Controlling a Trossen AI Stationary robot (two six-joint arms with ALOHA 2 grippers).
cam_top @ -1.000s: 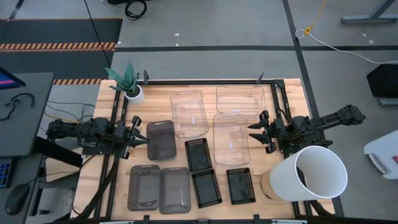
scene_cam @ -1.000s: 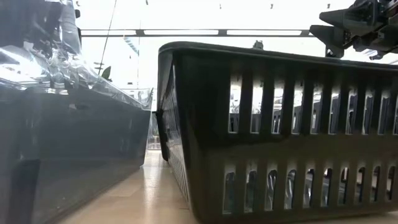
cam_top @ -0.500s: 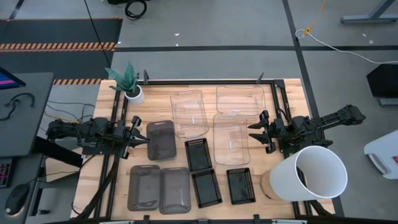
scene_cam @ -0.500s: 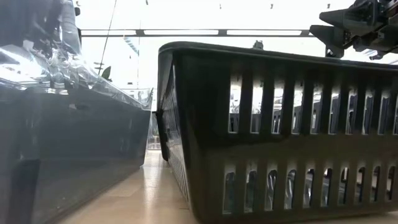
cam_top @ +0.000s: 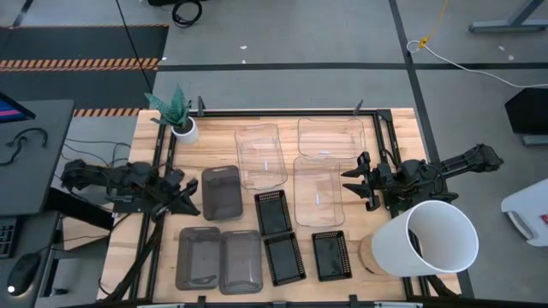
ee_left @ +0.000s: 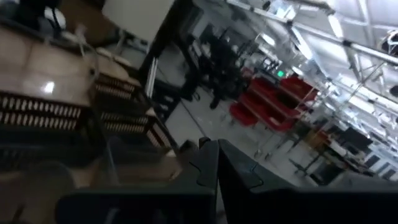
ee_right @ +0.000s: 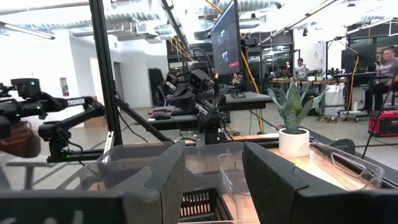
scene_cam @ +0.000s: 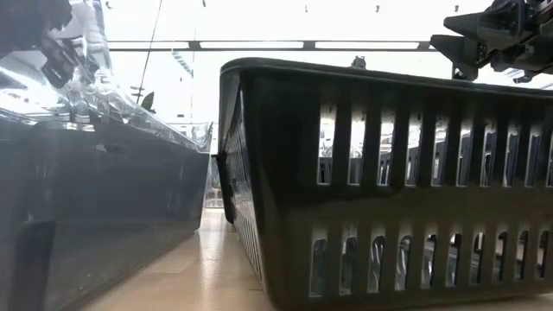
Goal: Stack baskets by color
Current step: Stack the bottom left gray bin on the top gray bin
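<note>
Three clear baskets (cam_top: 259,156), (cam_top: 330,137), (cam_top: 318,190) stand at the far middle of the table. One smoky grey basket (cam_top: 222,192) sits left of them, and two more (cam_top: 198,258), (cam_top: 241,261) sit side by side at the near left. Three black perforated baskets (cam_top: 272,211), (cam_top: 283,257), (cam_top: 331,255) rest near the middle. My left gripper (cam_top: 193,204) (ee_left: 214,177) is shut and level, just left of the lone grey basket, holding nothing. My right gripper (cam_top: 347,181) (ee_right: 214,186) is open, right of the clear baskets, with nothing between its fingers.
A big white round bucket (cam_top: 428,239) lies tipped at the near right, below my right arm. A small white plant pot (cam_top: 182,128) stands at the far left corner. A black rail frame (cam_top: 282,111) runs along the table's far edge. Bare wood lies between the basket groups.
My left gripper has rolled about its own pointing line and swung a little toward the table's near edge, staying beside the lone grey basket. My right arm and all baskets have kept still.
</note>
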